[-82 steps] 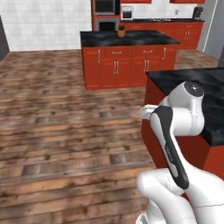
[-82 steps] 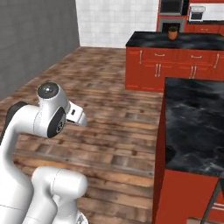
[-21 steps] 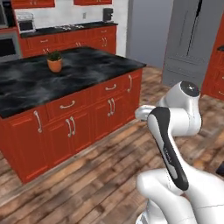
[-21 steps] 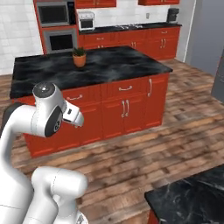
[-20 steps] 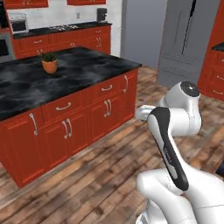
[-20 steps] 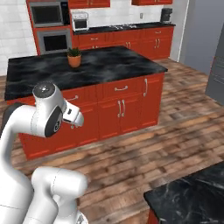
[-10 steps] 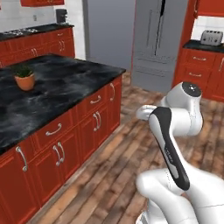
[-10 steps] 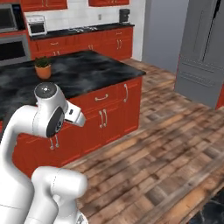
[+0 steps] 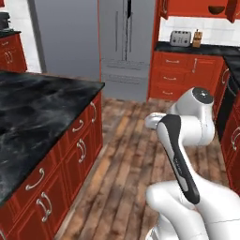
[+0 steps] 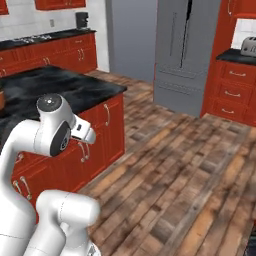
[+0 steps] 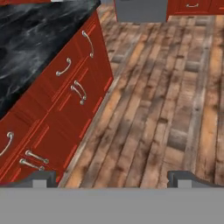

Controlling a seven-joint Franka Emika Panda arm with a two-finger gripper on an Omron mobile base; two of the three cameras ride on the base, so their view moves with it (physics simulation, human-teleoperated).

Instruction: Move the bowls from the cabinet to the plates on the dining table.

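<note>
A dark brown bowl point(image 9: 216, 9) sits inside the red wall cabinet point(image 9: 187, 7) at the far upper right of the left base view, above the tiled counter. My arm is folded close to the base, far from that cabinet. In the hand view my gripper point(image 11: 113, 178) is open, its fingertips point(image 11: 43, 177) wide apart with nothing between them, and it points down at the wooden floor beside red drawers. The plates are out of view. A black white-veined marble island top point(image 9: 33, 110) on a red base lies to my left; I cannot tell whether it is the dining table.
A grey refrigerator point(image 9: 126, 42) stands straight ahead across the wooden floor point(image 10: 190, 165). To its right, red base cabinets point(image 9: 187, 70) carry a toaster point(image 9: 179, 38) and a knife block point(image 9: 197, 38). More red cabinets point(image 9: 232, 136) stand close on my right.
The whole picture has swung: the base has turned, so the island slid left and the refrigerator and wall cabinet came into view. The arm's pose and the open gripper are unchanged.
</note>
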